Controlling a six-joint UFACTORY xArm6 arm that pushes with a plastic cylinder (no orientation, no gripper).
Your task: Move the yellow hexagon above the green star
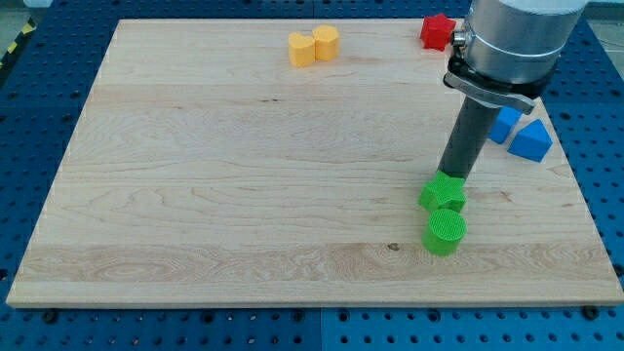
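Nearest you sits the green cylinder (446, 233), touching the green star (442, 194), and my tip (453, 176) presses the star's top edge. No claw here, nothing held; your yellow hexagon (302, 49) waits far up top beside another yellow block (327, 41).

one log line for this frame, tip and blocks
my tip: touching top edge of green star | green cylinder: just below star | yellow hexagon: view's top, beside yellow heart, untouched
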